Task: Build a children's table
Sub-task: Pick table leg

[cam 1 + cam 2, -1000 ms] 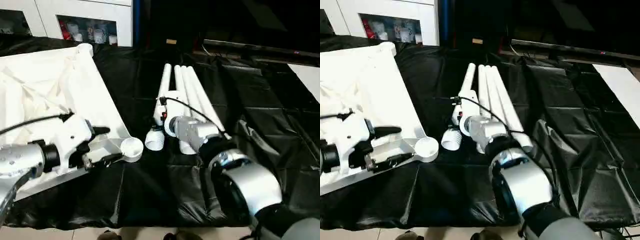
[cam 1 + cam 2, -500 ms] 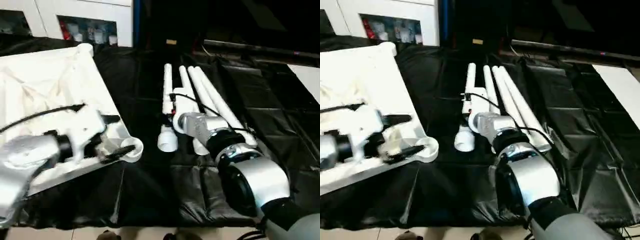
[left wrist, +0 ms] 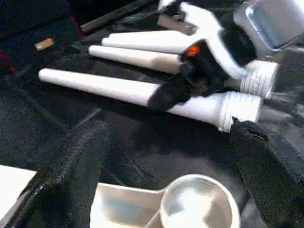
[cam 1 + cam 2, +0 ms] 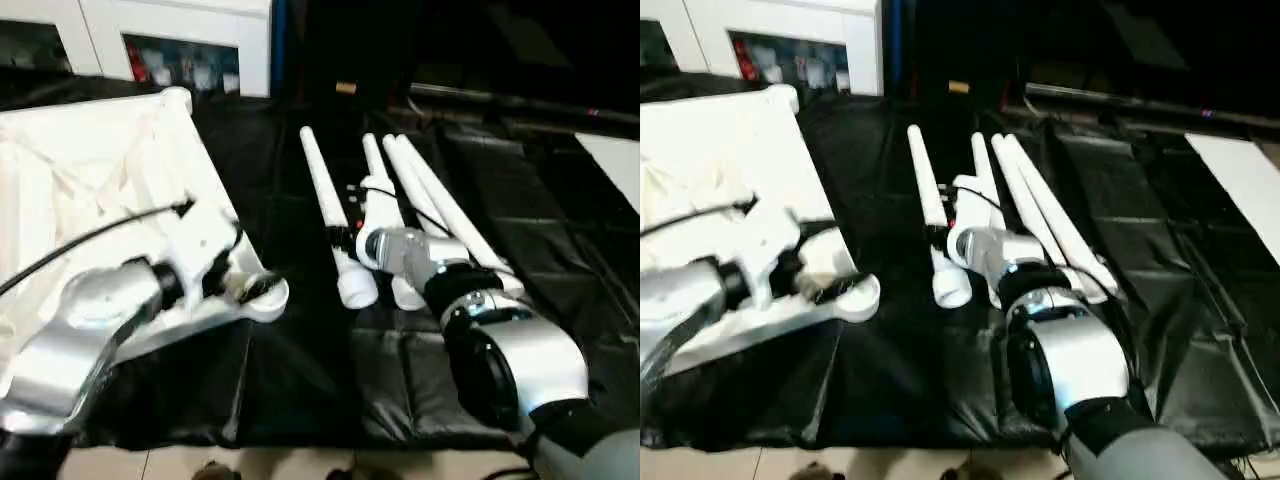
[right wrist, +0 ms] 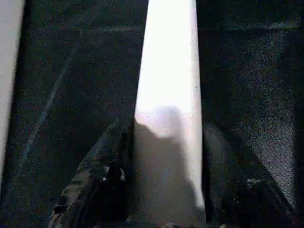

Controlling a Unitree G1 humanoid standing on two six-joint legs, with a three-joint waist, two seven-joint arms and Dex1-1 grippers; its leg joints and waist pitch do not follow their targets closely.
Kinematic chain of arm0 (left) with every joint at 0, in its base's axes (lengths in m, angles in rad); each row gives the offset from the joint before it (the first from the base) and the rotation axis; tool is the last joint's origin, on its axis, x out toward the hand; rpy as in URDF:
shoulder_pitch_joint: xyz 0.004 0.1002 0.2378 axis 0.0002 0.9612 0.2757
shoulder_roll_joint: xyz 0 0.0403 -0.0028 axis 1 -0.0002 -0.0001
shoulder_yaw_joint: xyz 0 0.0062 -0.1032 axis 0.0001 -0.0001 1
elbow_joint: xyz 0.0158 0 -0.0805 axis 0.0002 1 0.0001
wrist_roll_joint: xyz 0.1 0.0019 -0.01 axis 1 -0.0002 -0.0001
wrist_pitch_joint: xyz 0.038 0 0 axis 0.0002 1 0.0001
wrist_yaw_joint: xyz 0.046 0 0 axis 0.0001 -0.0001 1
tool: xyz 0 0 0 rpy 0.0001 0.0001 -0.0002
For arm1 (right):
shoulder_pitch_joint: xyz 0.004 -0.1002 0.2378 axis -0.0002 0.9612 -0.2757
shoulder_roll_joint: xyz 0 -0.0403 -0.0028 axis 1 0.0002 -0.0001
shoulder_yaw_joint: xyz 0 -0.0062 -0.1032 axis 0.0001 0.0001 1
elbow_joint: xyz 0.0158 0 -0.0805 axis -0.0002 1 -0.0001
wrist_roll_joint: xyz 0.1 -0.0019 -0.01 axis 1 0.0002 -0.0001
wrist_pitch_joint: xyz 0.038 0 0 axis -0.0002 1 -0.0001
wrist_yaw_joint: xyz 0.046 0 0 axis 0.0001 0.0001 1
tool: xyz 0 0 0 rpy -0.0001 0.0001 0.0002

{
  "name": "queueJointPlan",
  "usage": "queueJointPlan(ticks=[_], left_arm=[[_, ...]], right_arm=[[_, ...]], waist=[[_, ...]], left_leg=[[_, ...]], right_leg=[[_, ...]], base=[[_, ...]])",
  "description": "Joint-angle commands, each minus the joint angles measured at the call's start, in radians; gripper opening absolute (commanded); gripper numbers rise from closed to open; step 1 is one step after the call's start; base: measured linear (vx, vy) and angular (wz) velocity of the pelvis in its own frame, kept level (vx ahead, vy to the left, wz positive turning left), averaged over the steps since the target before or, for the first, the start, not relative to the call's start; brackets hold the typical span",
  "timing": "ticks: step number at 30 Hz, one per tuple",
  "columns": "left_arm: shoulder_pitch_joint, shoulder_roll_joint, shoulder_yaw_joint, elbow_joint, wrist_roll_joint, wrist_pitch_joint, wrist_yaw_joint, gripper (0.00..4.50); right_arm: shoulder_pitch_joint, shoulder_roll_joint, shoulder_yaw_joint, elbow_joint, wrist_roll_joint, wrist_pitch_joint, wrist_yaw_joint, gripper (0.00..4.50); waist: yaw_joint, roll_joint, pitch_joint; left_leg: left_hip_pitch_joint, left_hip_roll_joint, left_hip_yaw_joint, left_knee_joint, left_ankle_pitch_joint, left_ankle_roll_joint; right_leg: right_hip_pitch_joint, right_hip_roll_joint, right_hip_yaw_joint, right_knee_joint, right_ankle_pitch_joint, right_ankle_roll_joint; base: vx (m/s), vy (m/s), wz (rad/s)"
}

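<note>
Black-draped table (image 4: 300, 380), right gripper (image 3: 178, 88) clasping a white leg (image 3: 114, 88) – left gripper (image 3: 161, 156) spread wide (over corner socket (image 3: 199, 206)).

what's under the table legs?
Crinkled black sheet lies under all four table legs. The right hand straddles the leftmost leg. Whatever the sheet covers is hidden.

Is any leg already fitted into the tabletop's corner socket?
No: the corner socket is empty, and the legs lie on the black sheet.
</note>
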State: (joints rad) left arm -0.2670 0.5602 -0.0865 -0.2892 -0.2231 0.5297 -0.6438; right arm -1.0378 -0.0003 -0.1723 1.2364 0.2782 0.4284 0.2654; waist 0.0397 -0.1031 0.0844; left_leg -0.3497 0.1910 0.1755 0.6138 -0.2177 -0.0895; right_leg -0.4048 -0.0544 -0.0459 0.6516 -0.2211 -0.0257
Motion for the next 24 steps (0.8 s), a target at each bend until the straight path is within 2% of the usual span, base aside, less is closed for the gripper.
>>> queueJointPlan(ticks=[1,2,4,5,6,7,8,9,10,11,12,13,14,15,16,17,18,19,20,21,24], left_arm=[[-0.074,-0.081,0.043,0.086,-0.011,0.042,0.106,4.5],[-0.107,-0.117,0.062,0.123,-0.014,0.056,0.147,4.5],[-0.139,-0.158,0.083,0.152,-0.04,0.073,0.174,4.5],[-0.172,-0.208,0.109,0.179,-0.084,0.097,0.199,4.5],[-0.202,-0.256,0.135,0.205,-0.129,0.123,0.223,4.5],[-0.202,-0.256,0.135,0.205,-0.129,0.123,0.223,4.5],[-0.251,-0.344,0.184,0.253,-0.2,0.162,0.275,4.5],[-0.251,-0.344,0.184,0.253,-0.2,0.162,0.275,4.5],[-0.267,-0.373,0.199,0.269,-0.219,0.173,0.295,4.5],[-0.28,-0.401,0.209,0.277,-0.249,0.183,0.299,4.5],[-0.28,-0.401,0.209,0.277,-0.249,0.183,0.299,4.5],[-0.313,-0.458,0.236,0.296,-0.313,0.21,0.312,4.5],[-0.327,-0.476,0.247,0.305,-0.336,0.22,0.317,4.5],[-0.347,-0.506,0.262,0.309,-0.364,0.233,0.317,4.5],[-0.357,-0.521,0.27,0.31,-0.381,0.241,0.316,4.5],[-0.366,-0.534,0.276,0.308,-0.4,0.249,0.316,4.5],[-0.37,-0.539,0.278,0.307,-0.408,0.252,0.316,4.5],[-0.379,-0.556,0.284,0.302,-0.436,0.26,0.317,4.5],[-0.392,-0.576,0.298,0.297,-0.469,0.277,0.322,4.5],[-0.392,-0.576,0.298,0.297,-0.469,0.277,0.322,4.5],[-0.412,-0.614,0.322,0.277,-0.544,0.312,0.331,4.5]], right_arm=[[0.026,-0.033,-0.028,-0.063,0.043,0.006,0.109,1.83],[0.035,-0.042,-0.034,-0.091,0.055,0.02,0.151,1.82],[0.059,-0.056,-0.033,-0.144,0.071,0.049,0.207,1.82],[0.104,-0.069,-0.027,-0.24,0.097,0.078,0.271,1.81],[0.148,-0.082,-0.021,-0.332,0.126,0.112,0.329,1.81],[0.148,-0.082,-0.021,-0.332,0.126,0.112,0.329,1.81],[0.242,-0.106,-0.01,-0.523,0.196,0.181,0.413,1.81],[0.242,-0.106,-0.01,-0.523,0.196,0.181,0.413,1.81],[0.274,-0.114,-0.008,-0.589,0.224,0.201,0.438,1.81],[0.31,-0.124,-0.01,-0.662,0.259,0.223,0.457,1.8],[0.31,-0.124,-0.01,-0.662,0.259,0.223,0.457,1.8],[0.378,-0.143,-0.003,-0.805,0.329,0.264,0.5,1.8],[0.399,-0.149,0.001,-0.85,0.349,0.274,0.514,1.8],[0.422,-0.156,0.008,-0.901,0.368,0.291,0.537,1.8],[0.433,-0.159,0.012,-0.925,0.376,0.298,0.549,1.8],[0.441,-0.161,0.016,-0.942,0.38,0.301,0.556,1.8],[0.444,-0.162,0.017,-0.949,0.382,0.302,0.559,1.8],[0.452,-0.163,0.023,-0.969,0.386,0.307,0.563,1.8],[0.463,-0.164,0.028,-0.998,0.384,0.314,0.566,1.8],[0.463,-0.164,0.028,-0.998,0.384,0.314,0.566,1.8],[0.479,-0.159,0.029,-1.055,0.382,0.337,0.56,1.8]], waist=[[0.004,0.033,-0.086],[0.01,0.033,-0.085],[0.009,0.024,-0.087],[0.014,0.024,-0.089],[0.017,0.034,-0.088],[0.025,0.03,-0.091],[0.024,0.031,-0.091],[0.024,0.024,-0.088],[0.027,0.024,-0.093],[0.032,0.026,-0.091],[0.032,0.024,-0.092],[0.029,0.035,-0.09],[0.036,0.038,-0.092],[0.035,0.031,-0.09],[0.037,0.029,-0.09],[0.037,0.028,-0.089],[0.035,0.03,-0.087],[0.035,0.027,-0.086],[0.035,0.033,-0.084],[0.035,0.031,-0.083],[0.034,0.032,-0.083]], left_leg=[[0.006,0.033,0.002,-0.066,0.017,-0.007],[0.016,0.034,0.009,-0.064,0.002,0.003],[-0.004,0.035,-0.001,-0.069,0.01,0.012],[0.003,0.037,0.001,-0.065,0.019,0.018],[0.001,0.035,0.0,-0.064,0.03,0.021],[0.011,0.04,0.002,-0.062,0.046,0.031],[0.0,0.032,-0.001,-0.064,0.053,0.04],[-0.001,0.032,0.001,-0.063,0.053,0.042],[0.003,0.038,-0.003,-0.063,0.047,0.045],[0.0,0.035,-0.003,-0.064,0.04,0.048],[0.002,0.037,-0.003,-0.063,0.03,0.049],[-0.003,0.036,-0.008,-0.066,0.019,0.043],[0.008,0.038,-0.004,-0.061,0.018,0.044],[-0.001,0.036,-0.006,-0.064,0.02,0.05],[0.0,0.035,-0.004,-0.063,0.009,0.051],[-0.003,0.036,-0.008,-0.064,0.001,0.05],[-0.004,0.036,-0.007,-0.065,-0.009,0.046],[-0.002,0.036,-0.006,-0.064,-0.028,0.038],[-0.002,0.035,-0.008,-0.066,-0.037,0.032],[-0.002,0.035,-0.006,-0.065,-0.042,0.03],[-0.003,0.034,-0.008,-0.065,-0.046,0.024]], right_leg=[[0.062,-0.072,0.054,-0.047,0.143,-0.258],[0.055,-0.068,0.056,-0.052,0.155,-0.266],[0.073,-0.075,0.054,-0.047,0.137,-0.27],[0.069,-0.078,0.055,-0.05,0.141,-0.265],[0.071,-0.076,0.056,-0.049,0.162,-0.266],[0.065,-0.076,0.055,-0.05,0.201,-0.273],[0.073,-0.071,0.054,-0.049,0.205,-0.276],[0.076,-0.07,0.057,-0.054,0.21,-0.271],[0.073,-0.076,0.054,-0.052,0.207,-0.281],[0.076,-0.076,0.054,-0.056,0.179,-0.276],[0.074,-0.078,0.053,-0.059,0.163,-0.276],[0.076,-0.079,0.052,-0.059,0.126,-0.274],[0.071,-0.077,0.054,-0.062,0.146,-0.268],[0.075,-0.075,0.052,-0.064,0.145,-0.272],[0.075,-0.075,0.052,-0.068,0.129,-0.27],[0.077,-0.079,0.052,-0.068,0.102,-0.27],[0.076,-0.079,0.051,-0.071,0.08,-0.27],[0.073,-0.079,0.052,-0.076,0.038,-0.264],[0.072,-0.079,0.051,-0.079,0.004,-0.257],[0.071,-0.077,0.052,-0.082,-0.009,-0.25],[0.07,-0.076,0.05,-0.085,-0.045,-0.234]], base=[[0.0,0.0,0.0],[0.0,0.0,0.0],[0.0,0.0,0.0],[0.0,0.0,0.0],[0.0,0.0,0.0],[0.0,0.0,0.0],[0.0,0.0,0.0],[0.0,0.0,0.0],[0.0,0.0,0.0],[0.0,0.0,0.0],[0.0,0.0,0.0],[0.0,0.0,0.0],[0.0,0.0,0.0],[0.0,0.0,0.0],[0.0,0.0,0.0],[0.0,0.0,0.0],[0.0,0.0,0.0],[0.0,0.0,0.0],[0.0,0.0,0.0],[0.0,0.0,0.0],[0.0,0.0,0.0]])
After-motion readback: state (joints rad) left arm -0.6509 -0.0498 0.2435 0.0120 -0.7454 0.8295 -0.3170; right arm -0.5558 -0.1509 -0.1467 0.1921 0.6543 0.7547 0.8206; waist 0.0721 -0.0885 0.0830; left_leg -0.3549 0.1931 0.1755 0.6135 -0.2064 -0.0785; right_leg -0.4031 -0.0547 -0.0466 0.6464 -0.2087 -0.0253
